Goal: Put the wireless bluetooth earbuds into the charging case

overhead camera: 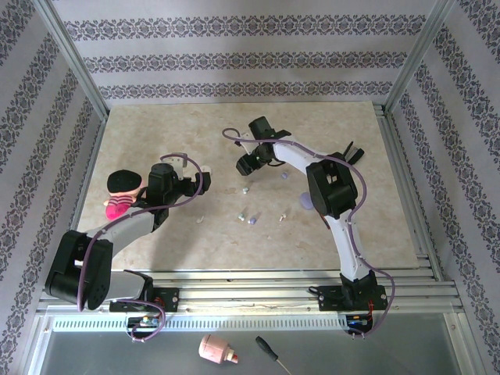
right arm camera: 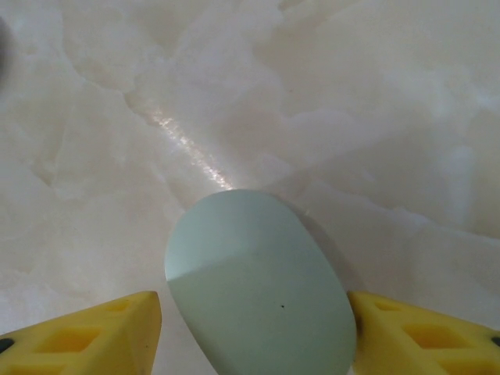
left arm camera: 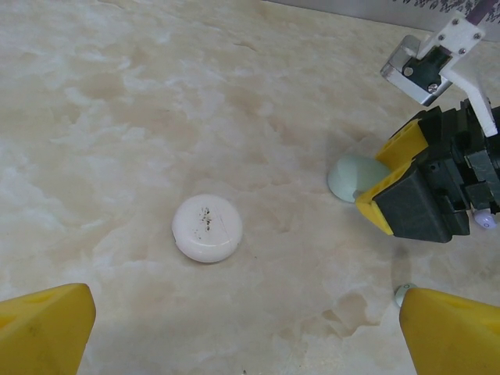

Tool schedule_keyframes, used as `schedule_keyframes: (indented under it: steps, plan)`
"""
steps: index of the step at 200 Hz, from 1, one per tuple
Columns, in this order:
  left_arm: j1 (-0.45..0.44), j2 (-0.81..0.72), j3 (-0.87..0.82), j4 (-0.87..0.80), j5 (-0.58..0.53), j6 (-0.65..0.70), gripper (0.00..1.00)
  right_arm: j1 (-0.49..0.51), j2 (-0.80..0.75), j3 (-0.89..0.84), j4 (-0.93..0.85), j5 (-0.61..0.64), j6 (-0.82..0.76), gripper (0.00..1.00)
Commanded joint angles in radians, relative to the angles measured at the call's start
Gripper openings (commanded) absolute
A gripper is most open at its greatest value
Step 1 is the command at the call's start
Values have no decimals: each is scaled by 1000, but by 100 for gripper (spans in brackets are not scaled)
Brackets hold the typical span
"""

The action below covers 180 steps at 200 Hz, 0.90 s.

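Note:
A pale green charging case (right arm camera: 258,289) lies on the marble table between the yellow fingers (right arm camera: 94,336) of my right gripper (right arm camera: 254,344). The right-hand finger touches its edge and a thin gap shows on the left, so the jaws stand open around it. In the left wrist view, the same green case (left arm camera: 349,173) sits in my right gripper (left arm camera: 373,176). A white round case (left arm camera: 207,227) lies shut ahead of my left gripper (left arm camera: 250,336), which is wide open and holds nothing. Tiny earbuds (overhead camera: 243,215) lie scattered mid-table; one earbud (left arm camera: 401,294) is beside my left gripper's right finger.
A doll with a black hat (overhead camera: 119,194) lies by the left arm. A lilac case (overhead camera: 306,201) sits under the right arm's elbow. A black object (overhead camera: 353,152) rests at the far right. A screwdriver (overhead camera: 269,351) and a pink item (overhead camera: 217,350) lie below the table's front rail.

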Motion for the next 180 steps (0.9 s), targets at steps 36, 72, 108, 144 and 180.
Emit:
schedule_keyframes:
  steps: [36,72,108,144,180]
  plan:
    - [-6,7,-7,63,19,-28,99,14,13,36,-35,30,-5,46]
    - [-6,5,-8,62,19,-26,99,13,-33,-12,-2,39,-15,40]
    - [-8,-2,-8,86,88,25,100,7,-126,-121,42,-25,-53,38]
    - [-69,-2,-1,122,208,185,100,-10,-282,-295,76,-153,-97,37]
    - [-148,5,30,72,366,350,100,-27,-460,-433,40,-217,-125,35]
